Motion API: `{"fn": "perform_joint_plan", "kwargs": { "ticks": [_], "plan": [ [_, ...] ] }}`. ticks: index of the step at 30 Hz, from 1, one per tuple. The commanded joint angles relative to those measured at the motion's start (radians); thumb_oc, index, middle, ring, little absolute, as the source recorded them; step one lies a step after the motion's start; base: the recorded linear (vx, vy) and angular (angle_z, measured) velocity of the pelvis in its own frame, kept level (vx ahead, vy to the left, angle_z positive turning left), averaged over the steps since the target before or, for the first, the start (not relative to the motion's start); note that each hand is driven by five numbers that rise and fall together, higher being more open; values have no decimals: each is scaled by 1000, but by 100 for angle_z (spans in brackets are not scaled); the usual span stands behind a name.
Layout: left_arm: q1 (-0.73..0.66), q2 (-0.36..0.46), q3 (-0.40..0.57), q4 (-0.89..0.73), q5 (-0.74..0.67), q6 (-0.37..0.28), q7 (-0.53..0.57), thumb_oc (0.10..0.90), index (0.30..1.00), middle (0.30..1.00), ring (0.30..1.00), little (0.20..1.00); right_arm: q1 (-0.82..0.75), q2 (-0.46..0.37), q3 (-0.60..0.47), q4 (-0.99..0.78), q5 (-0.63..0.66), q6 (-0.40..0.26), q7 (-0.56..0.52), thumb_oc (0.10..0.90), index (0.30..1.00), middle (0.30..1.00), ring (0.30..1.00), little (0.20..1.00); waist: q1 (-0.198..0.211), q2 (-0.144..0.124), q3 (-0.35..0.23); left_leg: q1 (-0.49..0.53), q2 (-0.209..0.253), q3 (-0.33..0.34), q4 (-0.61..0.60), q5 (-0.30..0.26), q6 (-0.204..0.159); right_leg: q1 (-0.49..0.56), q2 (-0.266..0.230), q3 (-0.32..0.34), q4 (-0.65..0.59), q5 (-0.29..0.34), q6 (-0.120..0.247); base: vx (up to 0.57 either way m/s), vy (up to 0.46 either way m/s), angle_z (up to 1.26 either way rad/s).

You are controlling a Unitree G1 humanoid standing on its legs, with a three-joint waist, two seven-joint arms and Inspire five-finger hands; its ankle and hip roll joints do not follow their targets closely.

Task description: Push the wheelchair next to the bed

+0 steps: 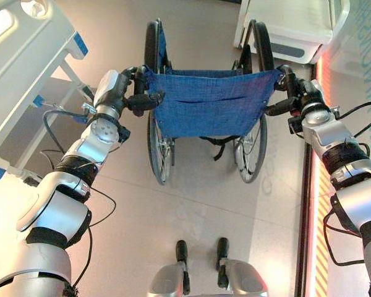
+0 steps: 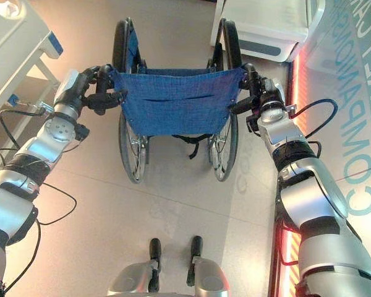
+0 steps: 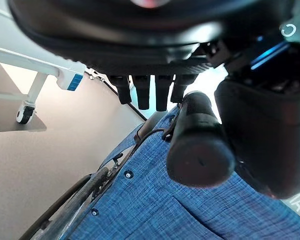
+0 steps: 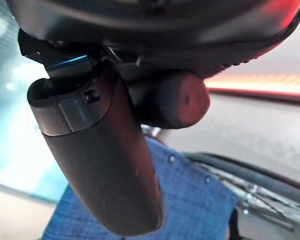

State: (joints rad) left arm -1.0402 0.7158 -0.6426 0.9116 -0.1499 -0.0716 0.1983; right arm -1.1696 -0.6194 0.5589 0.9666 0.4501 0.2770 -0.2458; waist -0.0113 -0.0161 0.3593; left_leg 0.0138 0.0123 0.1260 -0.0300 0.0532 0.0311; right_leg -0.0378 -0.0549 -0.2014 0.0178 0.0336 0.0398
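A wheelchair with a blue cloth backrest (image 1: 210, 102) and black wheels stands on the floor in front of me, its back towards me. My left hand (image 1: 128, 86) is open around its left push handle (image 3: 200, 145), which sits between the fingers (image 3: 145, 90) and the thumb. My right hand (image 1: 297, 91) is open around the right push handle (image 4: 182, 100), with the thumb (image 4: 100, 165) lying beside it. A white hospital bed (image 1: 25, 55) with blue corner pieces stands to the wheelchair's left, a short gap away.
A second white bed (image 1: 297, 25) stands ahead on the right, just past the wheelchair's right wheel. A glowing orange strip (image 1: 318, 185) runs along the floor on the right, beside a wall with large lettering (image 2: 365, 124). Open floor lies between me and the wheelchair.
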Motion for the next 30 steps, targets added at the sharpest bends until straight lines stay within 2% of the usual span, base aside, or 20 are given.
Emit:
{"fn": "perform_joint_plan", "kwargs": {
  "ticks": [1,9,13,16,19,20,22,26,30],
  "plan": [
    [-150,-15,-74,-9,69,-27,15,800,900,900,900,900,-174,-31,-1,-5,29,-73,-94,800,900,900,900,900,28,8,-34,-67,1,-36,100,-122,-33,-26,-47,-2,79,-90,15,37,-3,2],
    [-148,-24,-95,-5,113,-9,-12,800,900,900,900,900,-184,-29,6,-5,-6,-51,-98,800,900,900,900,900,32,8,-41,-61,-1,-36,100,-120,-33,-16,-47,-8,78,-92,13,32,-5,2],
    [-153,-36,-103,11,103,23,16,800,900,900,900,900,-190,-19,18,0,7,-47,-113,800,900,900,900,900,32,9,-43,-57,-1,-38,96,-118,-32,-10,-46,-7,74,-91,11,4,-3,1],
    [-161,-45,-92,18,88,82,57,800,900,900,900,900,-189,-5,23,7,8,-42,-105,800,900,900,900,900,33,8,-43,-57,-1,-39,97,-117,-33,-8,-46,-8,72,-91,10,0,0,0],
    [-169,-58,-81,42,62,212,32,800,900,900,900,900,-192,13,25,19,8,-26,-96,800,900,900,900,900,33,8,-43,-59,-1,-40,100,-116,-33,-9,-47,-8,74,-91,12,1,-15,2],
    [-170,-60,-80,47,54,227,26,800,900,900,900,900,-193,17,24,24,6,-22,-94,800,900,900,900,900,33,8,-43,-59,-1,-40,101,-116,-33,-9,-47,-8,74,-91,12,-4,-15,3],
    [-175,-72,-73,70,-6,306,10,800,900,900,900,900,-197,31,28,35,10,-15,-87,800,900,900,900,900,31,9,-41,-60,-1,-40,103,-115,-32,-10,-47,-7,76,-91,12,0,0,0],
    [-180,-93,-44,105,-49,368,13,800,900,900,900,900,-201,52,28,47,6,-3,-78,800,900,900,900,900,28,8,-41,-57,0,-35,104,-114,-33,-7,-46,-7,76,-89,12,0,0,0],
    [-184,-103,-33,118,-32,419,16,800,900,900,900,900,-204,65,26,46,37,23,-80,800,900,900,900,900,25,7,-39,-57,2,-29,109,-115,-33,-9,-46,-8,79,-88,13,0,0,0]
  ]
}}
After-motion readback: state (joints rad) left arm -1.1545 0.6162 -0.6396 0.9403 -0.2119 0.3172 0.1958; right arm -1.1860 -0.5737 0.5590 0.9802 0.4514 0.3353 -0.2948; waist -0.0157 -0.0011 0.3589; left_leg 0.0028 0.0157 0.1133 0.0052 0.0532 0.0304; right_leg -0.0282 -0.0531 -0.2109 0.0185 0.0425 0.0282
